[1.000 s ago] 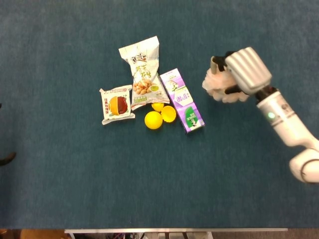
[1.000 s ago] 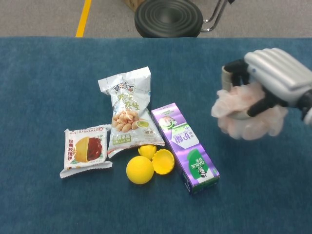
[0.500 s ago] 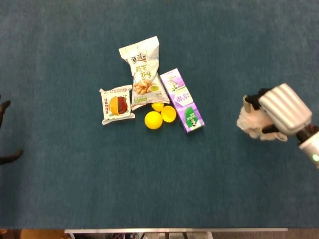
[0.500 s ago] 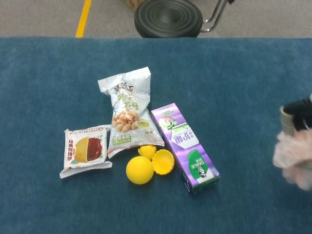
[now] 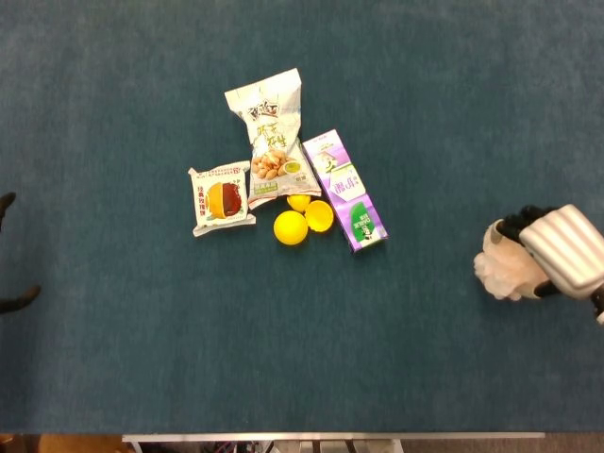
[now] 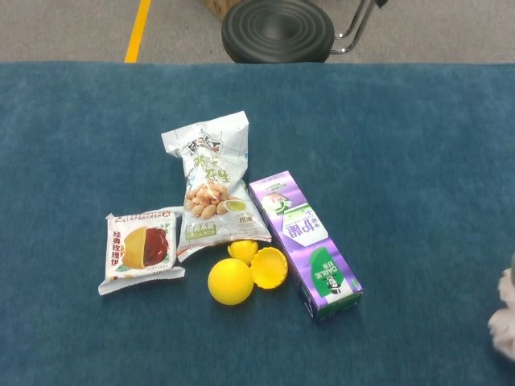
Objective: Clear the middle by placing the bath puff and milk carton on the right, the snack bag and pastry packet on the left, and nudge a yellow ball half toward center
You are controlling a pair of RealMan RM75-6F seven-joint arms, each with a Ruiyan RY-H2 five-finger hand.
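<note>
My right hand point(image 5: 566, 257) grips the pale pink bath puff point(image 5: 499, 270) at the table's far right; the chest view catches only a sliver of the puff point(image 6: 507, 315) at its edge. The purple milk carton point(image 5: 344, 192) point(image 6: 306, 242) lies flat in the middle. Left of it lie the snack bag point(image 5: 269, 132) point(image 6: 211, 186) and the pastry packet point(image 5: 222, 198) point(image 6: 141, 248). A whole yellow ball point(image 5: 291, 227) point(image 6: 231, 281) and two yellow ball halves point(image 5: 319, 216) point(image 6: 269, 267) sit between the packets and the carton. Only dark fingertips of my left hand point(image 5: 9, 250) show at the left edge, spread apart and holding nothing.
The blue cloth covers the table to its front edge point(image 5: 330, 436). Beyond the far edge stand a black round stool point(image 6: 278, 28) and a yellow floor line point(image 6: 137, 30).
My right hand carried the bath puff from beside the carton's far end out to the right and nearer the front edge, almost leaving the chest view. The left fingertips shifted slightly.
</note>
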